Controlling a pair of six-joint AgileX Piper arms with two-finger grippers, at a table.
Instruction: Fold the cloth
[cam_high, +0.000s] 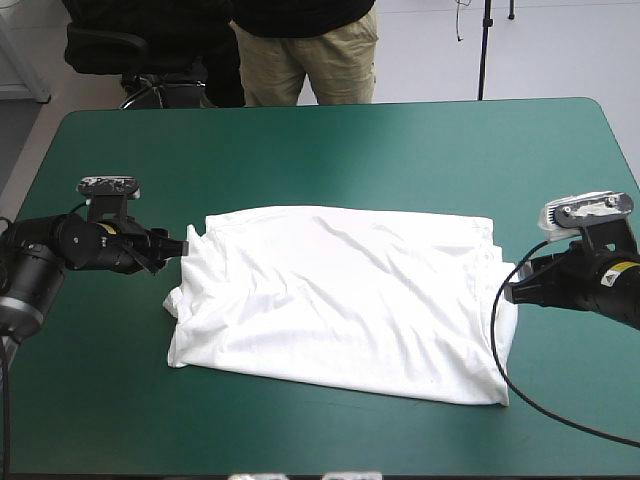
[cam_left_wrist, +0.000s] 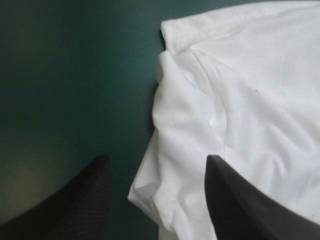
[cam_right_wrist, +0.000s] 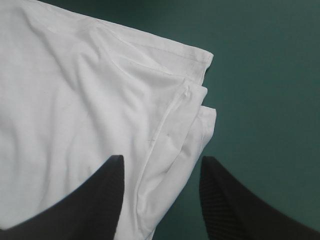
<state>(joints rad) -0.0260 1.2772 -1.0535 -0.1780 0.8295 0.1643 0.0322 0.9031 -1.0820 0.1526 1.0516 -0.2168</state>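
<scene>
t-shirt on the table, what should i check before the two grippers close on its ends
1. The left gripper is open: ok, its fingers stand apart.
2. The right gripper is open: ok, its fingers are apart too.
3. The T-shirt has an edge between the left fingers: not yet, its layered side edge lies well below them.
4. An edge lies between the right fingers: not yet, the stacked hems sit well below them.
5. The T-shirt lies flat on the teal-green cover: ok, only light wrinkles.
6. Every layer would be caught: cannot tell.
</scene>
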